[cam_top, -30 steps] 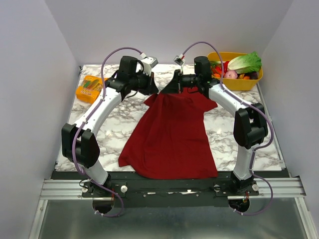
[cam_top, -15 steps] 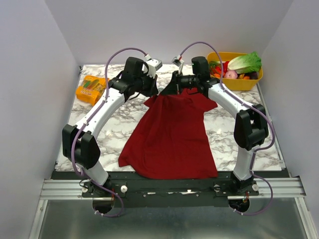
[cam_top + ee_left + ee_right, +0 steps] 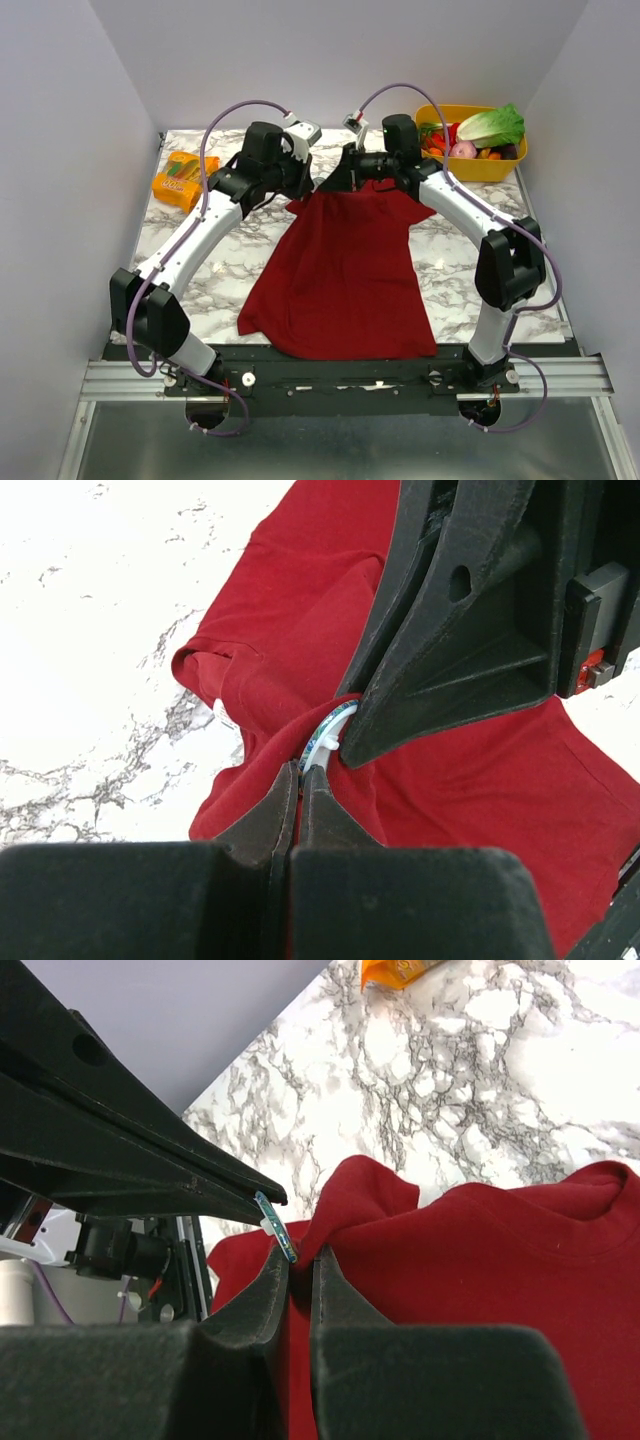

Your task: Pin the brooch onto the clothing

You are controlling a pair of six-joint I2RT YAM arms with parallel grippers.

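The dark red T-shirt (image 3: 345, 270) lies spread on the marble table, with its collar end lifted at the back. My right gripper (image 3: 336, 181) is shut on a raised fold of the shirt (image 3: 480, 1250) near the collar; the fabric sits between its fingertips (image 3: 300, 1256). My left gripper (image 3: 317, 183) meets it from the left and is shut on the brooch. The brooch (image 3: 328, 732) shows edge-on as a thin pale disc at my left gripper's (image 3: 300, 772) tips. Its lower edge (image 3: 277, 1226) touches the pinched fold.
A yellow bin of vegetables (image 3: 470, 150) stands at the back right. An orange packet (image 3: 180, 178) lies at the back left. The table's walls rise close behind both grippers. The shirt's hem hangs near the front edge (image 3: 340, 350).
My left arm's elbow has swung outward and lower, while its fingertips have stayed against the right gripper. The lifted collar end has barely shifted. The right arm has barely moved.
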